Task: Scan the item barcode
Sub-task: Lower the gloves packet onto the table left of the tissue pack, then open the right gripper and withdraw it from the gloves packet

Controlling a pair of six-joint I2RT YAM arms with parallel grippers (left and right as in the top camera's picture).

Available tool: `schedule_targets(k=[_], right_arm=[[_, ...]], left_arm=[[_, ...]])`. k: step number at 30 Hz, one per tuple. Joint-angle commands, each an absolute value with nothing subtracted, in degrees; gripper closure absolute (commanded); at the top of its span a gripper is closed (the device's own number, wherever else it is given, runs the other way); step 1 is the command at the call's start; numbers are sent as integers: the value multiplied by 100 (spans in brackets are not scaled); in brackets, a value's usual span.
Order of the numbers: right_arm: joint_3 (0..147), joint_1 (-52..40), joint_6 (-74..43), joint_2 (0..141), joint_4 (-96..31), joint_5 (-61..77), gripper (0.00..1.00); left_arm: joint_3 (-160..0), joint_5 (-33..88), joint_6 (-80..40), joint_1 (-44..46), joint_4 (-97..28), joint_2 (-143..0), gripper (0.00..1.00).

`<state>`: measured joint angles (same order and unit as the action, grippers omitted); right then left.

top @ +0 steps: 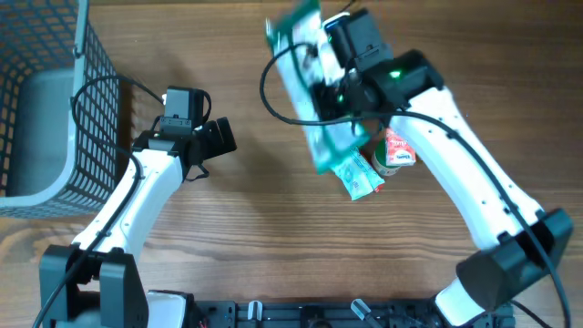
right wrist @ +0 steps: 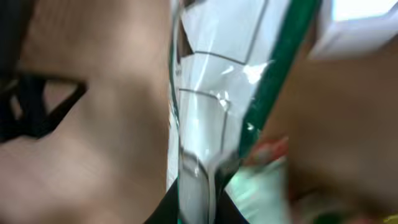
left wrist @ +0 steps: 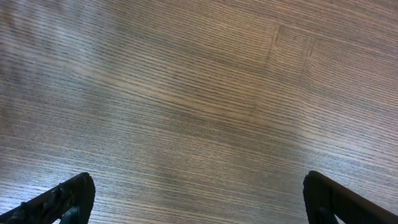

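– Packets, how many do you count?

– Three items in total. One green-and-white packet [top: 293, 87] is lifted above the table [top: 246, 228], at the upper middle of the overhead view. It is long, it has green edges and a shiny clear-white face, and it hangs tilted.

– Who holds it?

– The right gripper [right wrist: 198, 208]. In the right wrist view its two dark fingers are clenched on the lower edge of the packet, which fills the middle of that view and looks fairly sharp.

– And the other two items?

– They lie on the table, partly under the lower end of the held packet. One small green sachet [top: 357, 176] and one red-and-white pouch [top: 398, 150], just beside each other. I cannot tell whether they touch.

– What about the other arm?

– The left gripper [top: 217, 138] is well apart from all three items, on the left half of the table. Its two fingers [left wrist: 68, 196] are spread wide and grasp nothing; between them only wood grain shows.

– Anything more?

– One wire basket [top: 96, 109] at the upper left corner, with one grey insert [top: 36, 128] inside it. I count two arms.
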<state>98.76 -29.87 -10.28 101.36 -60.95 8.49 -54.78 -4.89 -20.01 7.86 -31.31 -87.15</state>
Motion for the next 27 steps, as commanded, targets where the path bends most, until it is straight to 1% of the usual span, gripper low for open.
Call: schedule_targets(k=[1,5,7,8,9,12,13,15,16,19,22,23,24,27], right_arm=[[9045,-3138,-2303,10289,-6034,1850,94],[8090,-3166,-2735,10289,-5266,1671,96],[7806,-3168,-2759,10289,-4864,1638,95],[7690,-3168,-2759,10289,-4689,1656,93],[7618,-3170,-2766,10289,-4598,1660,81],[7537,-3170,-2753,10294,-4595,1653,67],[7537,-3173,-2755,10294,-4606,1651,57],[7537,-3173,-2742,10296,-4574,1632,46],[7537,-3173,-2742,10298,-4563,1608,45],[7537,-3173,-2742,10298,-4571,1109,37],[7537,-3170,-2720,10298,-4574,854,34],[7537,-3170,-2698,10298,-4576,854,23],[7537,-3170,-2700,10298,-4567,854,0],[7537,-3164,-2700,10298,-4563,854,0]], left_arm=[[-5531,-565,-1977,760,-3129,-8711,0],[-5531,-565,-1977,760,-3129,-8711,0],[-5531,-565,-1977,760,-3129,-8711,0],[-5531,-565,-1977,760,-3129,-8711,0],[-5531,-565,-1977,760,-3129,-8711,0],[-5531,-565,-1977,760,-3129,-8711,0],[-5531,-565,-1977,760,-3129,-8711,0],[-5531,-565,-1977,760,-3129,-8711,0],[-5531,-565,-1977,760,-3129,-8711,0],[-5531,-565,-1977,760,-3131,-8711,0],[-5531,-565,-1977,762,-3129,-8711,0],[-5531,-565,-1977,760,-3131,-8711,0],[-5531,-565,-1977,760,-3131,-8711,0],[-5531,-565,-1977,760,-3131,-8711,0]])
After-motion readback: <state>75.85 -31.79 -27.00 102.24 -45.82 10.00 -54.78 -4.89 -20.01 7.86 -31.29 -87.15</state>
